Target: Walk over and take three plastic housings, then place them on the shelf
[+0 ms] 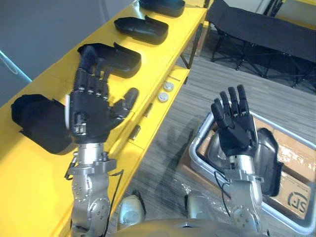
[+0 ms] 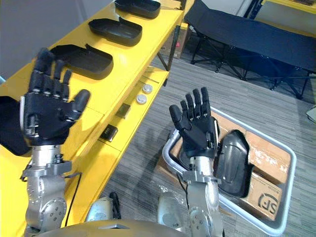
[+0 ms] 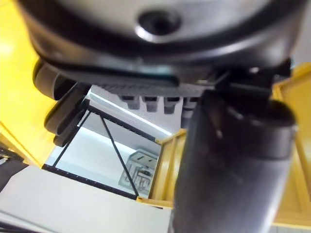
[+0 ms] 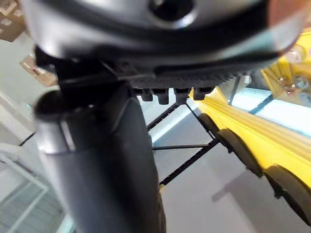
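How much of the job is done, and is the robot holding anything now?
Mostly done, it seems: four black plastic housings lie along the yellow shelf. Nothing is in hand; the left hand and right hand are raised, open and empty. Perhaps nothing is left, though two more dark housings lie in the grey bin on the floor.

My left hand (image 1: 91, 116) and right hand (image 1: 236, 129) looked matte black. I saw silver-grey forearms (image 1: 91, 190) below them, at six o'clock.
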`<state>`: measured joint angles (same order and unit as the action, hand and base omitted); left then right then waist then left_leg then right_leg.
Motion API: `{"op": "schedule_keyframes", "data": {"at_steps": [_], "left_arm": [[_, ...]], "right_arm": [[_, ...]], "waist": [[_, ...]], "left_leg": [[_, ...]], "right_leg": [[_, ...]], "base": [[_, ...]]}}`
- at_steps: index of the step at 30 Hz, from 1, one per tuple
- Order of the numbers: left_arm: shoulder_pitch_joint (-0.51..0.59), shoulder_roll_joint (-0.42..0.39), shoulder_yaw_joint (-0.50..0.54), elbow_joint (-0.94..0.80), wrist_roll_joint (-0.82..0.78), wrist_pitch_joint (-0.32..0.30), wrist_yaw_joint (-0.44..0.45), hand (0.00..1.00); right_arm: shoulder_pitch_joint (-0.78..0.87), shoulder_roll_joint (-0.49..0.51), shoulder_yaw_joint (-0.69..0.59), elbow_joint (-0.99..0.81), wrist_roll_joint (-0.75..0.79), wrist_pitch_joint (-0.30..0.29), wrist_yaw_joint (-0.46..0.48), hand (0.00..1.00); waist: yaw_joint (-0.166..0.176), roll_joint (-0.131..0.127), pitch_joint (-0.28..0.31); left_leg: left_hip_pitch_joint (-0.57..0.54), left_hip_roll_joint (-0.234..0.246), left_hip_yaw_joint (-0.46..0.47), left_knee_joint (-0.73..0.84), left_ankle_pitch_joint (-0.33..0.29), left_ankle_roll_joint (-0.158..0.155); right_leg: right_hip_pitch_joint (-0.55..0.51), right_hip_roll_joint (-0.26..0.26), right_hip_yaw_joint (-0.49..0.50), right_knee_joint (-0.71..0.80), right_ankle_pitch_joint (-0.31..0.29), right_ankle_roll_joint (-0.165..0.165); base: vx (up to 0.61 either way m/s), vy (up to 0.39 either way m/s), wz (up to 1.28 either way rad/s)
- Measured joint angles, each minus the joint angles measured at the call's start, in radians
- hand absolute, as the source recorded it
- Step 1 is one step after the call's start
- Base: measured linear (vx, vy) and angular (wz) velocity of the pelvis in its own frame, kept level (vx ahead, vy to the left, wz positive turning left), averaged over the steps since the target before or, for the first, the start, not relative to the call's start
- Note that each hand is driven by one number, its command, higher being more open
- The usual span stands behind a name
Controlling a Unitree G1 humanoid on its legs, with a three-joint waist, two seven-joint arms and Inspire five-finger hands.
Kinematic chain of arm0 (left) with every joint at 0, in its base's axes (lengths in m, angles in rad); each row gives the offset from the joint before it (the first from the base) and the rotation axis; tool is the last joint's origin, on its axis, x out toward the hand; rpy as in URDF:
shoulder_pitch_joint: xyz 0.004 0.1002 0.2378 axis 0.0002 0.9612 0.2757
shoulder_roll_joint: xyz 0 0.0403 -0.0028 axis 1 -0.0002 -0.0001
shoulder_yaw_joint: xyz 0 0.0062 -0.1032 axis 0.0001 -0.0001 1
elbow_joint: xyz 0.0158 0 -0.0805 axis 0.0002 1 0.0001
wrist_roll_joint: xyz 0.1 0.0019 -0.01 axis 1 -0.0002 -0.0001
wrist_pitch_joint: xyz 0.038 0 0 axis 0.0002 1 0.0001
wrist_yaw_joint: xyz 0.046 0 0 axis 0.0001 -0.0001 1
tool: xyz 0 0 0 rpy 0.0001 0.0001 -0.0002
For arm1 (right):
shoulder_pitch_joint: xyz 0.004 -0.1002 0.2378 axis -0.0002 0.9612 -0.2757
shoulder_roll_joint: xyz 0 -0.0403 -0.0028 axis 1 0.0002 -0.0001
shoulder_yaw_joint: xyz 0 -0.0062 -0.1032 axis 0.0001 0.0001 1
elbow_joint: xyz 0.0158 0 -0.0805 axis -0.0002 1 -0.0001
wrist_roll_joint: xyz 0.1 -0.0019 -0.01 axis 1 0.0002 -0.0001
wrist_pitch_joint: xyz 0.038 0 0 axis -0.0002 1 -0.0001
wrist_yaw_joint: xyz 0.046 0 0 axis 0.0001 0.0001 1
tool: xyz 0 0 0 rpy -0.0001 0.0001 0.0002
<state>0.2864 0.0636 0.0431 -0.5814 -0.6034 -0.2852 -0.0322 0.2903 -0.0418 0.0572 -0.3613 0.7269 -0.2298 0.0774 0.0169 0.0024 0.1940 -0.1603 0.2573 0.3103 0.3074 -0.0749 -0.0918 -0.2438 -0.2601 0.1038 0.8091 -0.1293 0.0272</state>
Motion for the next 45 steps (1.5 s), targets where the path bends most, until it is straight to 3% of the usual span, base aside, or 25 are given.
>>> {"op": "schedule_keyframes", "data": {"at_steps": [1, 2, 3, 4, 5, 6, 7, 8, 9, 10, 11, 12, 15, 17, 19, 20, 21, 24, 26, 29, 31, 32, 35, 40, 45], "left_arm": [[0.006, 0.0, 0.016, 0.006, -0.025, 0.0, -0.008, 1.0], [0.029, 0.0, 0.042, 0.022, -0.064, -0.001, -0.025, 1.0], [0.043, -0.001, 0.052, 0.03, -0.078, -0.001, -0.028, 1.0], [0.069, 0.004, 0.056, 0.046, -0.124, -0.003, -0.033, 1.0], [0.079, 0.007, 0.053, 0.071, -0.148, -0.004, -0.043, 1.0], [0.1, -0.019, 0.037, 0.109, -0.178, 0.001, -0.047, 1.0], [0.136, -0.066, 0.017, 0.132, -0.179, 0.005, -0.046, 1.0], [0.144, -0.091, 0.005, 0.134, -0.179, 0.006, -0.046, 1.0], [0.149, -0.121, -0.015, 0.132, -0.179, 0.01, -0.05, 1.0], [0.148, -0.124, -0.018, 0.13, -0.18, 0.011, -0.057, 1.0], [0.144, -0.124, -0.019, 0.125, -0.177, 0.012, -0.069, 1.0], [0.146, -0.122, -0.018, 0.12, -0.172, 0.011, -0.079, 1.0], [0.142, -0.119, -0.012, 0.117, -0.168, -0.004, -0.109, 1.0], [0.139, -0.112, 0.003, 0.118, -0.168, -0.005, -0.111, 1.0], [0.139, -0.111, 0.03, 0.119, -0.166, -0.004, -0.107, 1.0], [0.13, -0.107, 0.039, 0.12, -0.166, -0.001, -0.107, 1.0], [0.114, -0.098, 0.041, 0.123, -0.164, 0.008, -0.107, 1.0], [0.09, -0.056, 0.036, 0.125, -0.107, 0.014, -0.099, 1.0], [0.062, -0.029, 0.029, 0.125, -0.093, 0.021, -0.097, 1.0], [-0.026, 0.005, 0.028, 0.125, -0.093, 0.028, -0.063, 1.0], [-0.069, 0.013, 0.026, 0.126, -0.092, 0.028, -0.056, 1.0], [-0.086, 0.012, 0.019, 0.126, -0.092, 0.028, -0.052, 1.0], [-0.099, 0.011, 0.006, 0.125, -0.092, 0.03, -0.037, 1.0], [-0.138, 0.015, -0.012, 0.126, -0.095, 0.04, -0.022, 1.0], [-0.178, 0.035, -0.023, 0.128, -0.097, 0.042, -0.023, 1.0]], "right_arm": [[0.0, 0.003, -0.008, 0.019, -0.013, -0.001, 0.003, 1.0], [0.01, 0.013, -0.025, 0.069, -0.037, -0.001, 0.006, 1.0], [0.016, 0.017, -0.033, 0.095, -0.047, -0.001, 0.007, 1.0], [0.029, 0.029, -0.055, 0.142, -0.058, 0.0, 0.021, 1.0], [0.05, 0.036, -0.08, 0.168, -0.064, 0.0, 0.028, 1.0], [0.059, 0.024, -0.117, 0.203, -0.077, 0.006, 0.029, 1.0], [0.053, -0.018, -0.158, 0.216, -0.093, 0.025, 0.03, 1.0], [0.049, -0.038, -0.175, 0.217, -0.094, 0.034, 0.029, 1.0], [0.057, -0.061, -0.2, 0.22, -0.094, 0.055, 0.028, 1.0], [0.067, -0.06, -0.207, 0.22, -0.096, 0.063, 0.028, 1.0], [0.083, -0.06, -0.216, 0.22, -0.122, 0.066, 0.026, 1.0], [0.099, -0.06, -0.225, 0.219, -0.151, 0.067, 0.023, 1.0], [0.1, -0.058, -0.231, 0.219, -0.165, 0.066, 0.003, 1.0], [0.094, -0.049, -0.232, 0.219, -0.166, 0.065, -0.016, 1.0], [0.082, -0.047, -0.233, 0.22, -0.184, 0.065, -0.037, 1.0], [0.078, -0.035, -0.236, 0.222, -0.214, 0.064, -0.057, 1.0], [0.076, -0.02, -0.233, 0.233, -0.245, 0.065, -0.083, 1.0], [0.065, 0.013, -0.223, 0.244, -0.357, 0.064, -0.146, 1.0], [0.034, 0.007, -0.237, 0.278, -0.412, 0.064, -0.204, 1.0], [-0.145, -0.008, -0.314, 0.457, -0.496, 0.065, -0.376, 1.0], [-0.25, -0.048, -0.363, 0.529, -0.518, 0.067, -0.463, 1.0], [-0.316, -0.096, -0.391, 0.553, -0.517, 0.068, -0.511, 1.0], [-0.469, -0.199, -0.416, 0.601, -0.517, 0.089, -0.593, 1.0], [-0.603, -0.266, -0.417, 0.657, -0.52, 0.134, -0.632, 1.0], [-0.681, -0.316, -0.377, 0.75, -0.525, 0.138, -0.584, 1.0]], "waist": [[0.003, -0.002, -0.003], [0.004, -0.001, -0.011], [0.004, -0.008, -0.016], [0.005, -0.03, -0.028], [0.002, -0.045, -0.034], [0.004, -0.025, -0.035], [-0.012, 0.011, -0.029], [-0.027, 0.032, -0.019], [-0.051, 0.046, -0.008], [-0.057, 0.042, -0.007], [-0.066, 0.028, 0.001], [-0.066, 0.03, -0.001], [-0.053, 0.054, -0.017], [-0.045, 0.053, -0.017], [-0.043, 0.066, -0.023], [-0.046, 0.075, -0.029], [-0.042, 0.056, -0.018], [-0.041, 0.019, -0.017], [-0.044, 0.014, -0.015], [-0.039, 0.006, 0.022], [-0.023, 0.021, 0.064], [-0.02, 0.043, 0.085], [-0.018, 0.073, 0.128], [-0.017, 0.066, 0.187], [-0.014, 0.075, 0.238]], "left_leg": [[0.0, 0.021, 0.005, -0.007, 0.013, -0.017], [0.0, 0.066, 0.012, -0.02, 0.041, -0.058], [0.0, 0.091, 0.014, -0.023, 0.054, -0.081], [-0.01, 0.13, 0.004, -0.017, 0.079, -0.124], [-0.017, 0.163, -0.038, -0.017, 0.093, -0.147], [-0.013, 0.198, -0.114, -0.037, 0.112, -0.128], [-0.005, 0.236, -0.16, -0.066, 0.174, -0.109], [-0.007, 0.25, -0.178, -0.076, 0.214, -0.088], [-0.014, 0.255, -0.201, -0.099, 0.327, 0.024], [-0.023, 0.252, -0.207, -0.102, 0.388, 0.091], [-0.043, 0.239, -0.218, -0.076, 0.417, 0.13], [-0.04, 0.19, -0.228, -0.031, 0.343, 0.061], [-0.037, 0.065, -0.234, 0.003, 0.161, 0.005], [-0.035, 0.003, -0.237, 0.005, 0.086, 0.001], [-0.006, -0.032, -0.232, -0.033, -0.009, -0.011], [0.015, -0.039, -0.23, -0.084, -0.02, -0.051], [0.027, -0.052, -0.212, -0.103, -0.007, -0.072], [0.015, -0.083, -0.202, -0.111, -0.002, -0.066], [-0.012, -0.098, -0.209, -0.107, 0.003, -0.058], [-0.07, -0.112, -0.237, -0.092, 0.014, -0.051], [-0.098, -0.112, -0.255, -0.09, 0.029, -0.053], [-0.123, -0.111, -0.267, -0.104, 0.048, -0.055], [-0.144, -0.108, -0.28, -0.17, 0.112, -0.062], [-0.145, -0.105, -0.284, -0.23, 0.157, -0.064], [-0.141, -0.109, -0.302, -0.286, 0.197, -0.065]], "right_leg": [[0.013, -0.031, -0.006, -0.033, 0.002, -0.002], [0.038, -0.079, -0.014, -0.117, 0.015, -0.018], [0.048, -0.091, -0.015, -0.164, 0.032, -0.028], [0.074, -0.097, -0.002, -0.28, 0.123, -0.02], [0.102, -0.068, 0.003, -0.315, 0.053, 0.102], [0.12, -0.039, -0.029, -0.333, -0.053, 0.228], [0.115, -0.003, -0.062, -0.34, -0.158, 0.234], [0.112, 0.017, -0.068, -0.329, -0.17, 0.229], [0.108, 0.039, -0.082, -0.304, -0.18, 0.205], [0.114, 0.041, -0.094, -0.305, -0.186, 0.188], [0.121, 0.04, -0.114, -0.31, -0.188, 0.166], [0.132, 0.035, -0.121, -0.336, -0.18, 0.134], [0.124, 0.053, -0.113, -0.459, -0.098, 0.105], [0.104, 0.052, -0.094, -0.523, -0.047, 0.109], [0.104, 0.053, -0.082, -0.586, 0.017, 0.145], [0.103, 0.048, -0.074, -0.603, 0.042, 0.161], [0.099, 0.035, -0.084, -0.617, 0.074, 0.162], [0.109, -0.001, -0.139, -0.686, 0.149, 0.161], [0.108, -0.015, -0.166, -0.713, 0.179, 0.158], [0.106, -0.028, -0.216, -0.76, 0.204, 0.161], [0.101, -0.025, -0.237, -0.78, 0.213, 0.175], [0.081, -0.021, -0.249, -0.79, 0.224, 0.171], [0.046, -0.011, -0.263, -0.808, 0.251, 0.166], [0.022, -0.005, -0.269, -0.812, 0.263, 0.159], [0.016, -0.007, -0.294, -0.812, 0.263, 0.16]], "base": [[-0.1, -0.428, -0.77], [-0.07, -0.495, -0.61], [-0.08, -0.657, -0.69], [-0.06, -0.622, -0.48], [-0.1, -0.717, -0.59], [-0.15, -0.89, -0.69], [-0.16, -0.841, -0.63], [-0.16, -0.691, -0.27], [-0.11, -0.352, 0.13], [-0.11, -0.337, 0.28], [-0.17, -0.328, 0.18], [-0.17, -0.275, 0.1], [-0.15, -0.155, -0.15], [-0.09, -0.047, -0.28], [-0.03, 0.061, -0.32], [0.01, 0.139, -0.3], [0.0, 0.141, -0.3], [-0.06, 0.148, -0.11], [-0.06, 0.088, 0.19], [-0.12, 0.034, 0.27], [-0.12, -0.043, 0.2], [-0.15, -0.066, 0.25], [-0.1, -0.062, 0.12], [-0.02, -0.036, 0.03], [-0.01, -0.02, 0.11]]}}
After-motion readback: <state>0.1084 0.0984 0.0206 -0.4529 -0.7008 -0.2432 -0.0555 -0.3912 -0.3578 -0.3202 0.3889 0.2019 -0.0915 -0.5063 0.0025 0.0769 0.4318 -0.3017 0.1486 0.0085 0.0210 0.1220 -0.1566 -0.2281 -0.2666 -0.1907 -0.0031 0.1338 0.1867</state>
